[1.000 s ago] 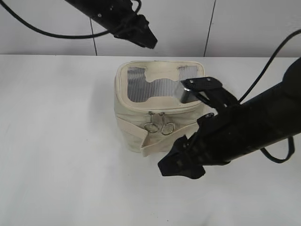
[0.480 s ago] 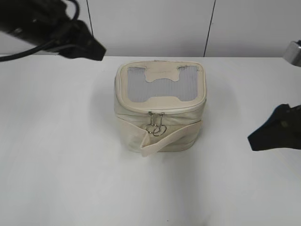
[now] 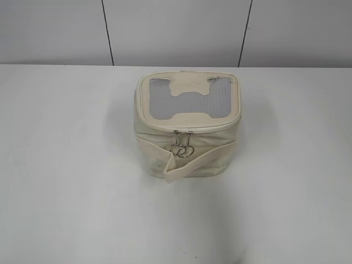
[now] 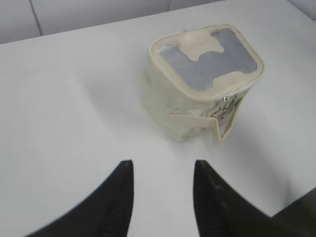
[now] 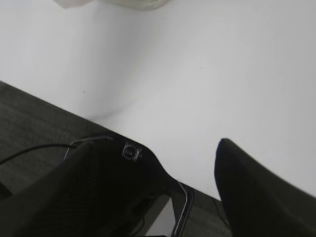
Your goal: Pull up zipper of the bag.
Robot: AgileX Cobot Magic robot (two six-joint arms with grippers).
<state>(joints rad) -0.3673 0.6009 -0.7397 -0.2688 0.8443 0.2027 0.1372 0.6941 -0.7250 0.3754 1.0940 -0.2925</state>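
The cream bag stands upright in the middle of the white table, its lid with the grey mesh window facing up. The zipper runs round the lid edge, and its two silver sliders with ring pulls hang together at the front above the strap. Neither arm shows in the exterior view. In the left wrist view my left gripper is open and empty, well back from the bag. My right gripper is open and empty by the table's edge, with only the bag's base at the top.
The white table lies bare round the bag. A panelled wall stands behind it. In the right wrist view the table's edge meets dark floor with a cable and a black fitting.
Both arms have drawn back out of the exterior view, the left one to the left, the right one to the right. The bag stands uncovered and the ring pulls hang closer together.
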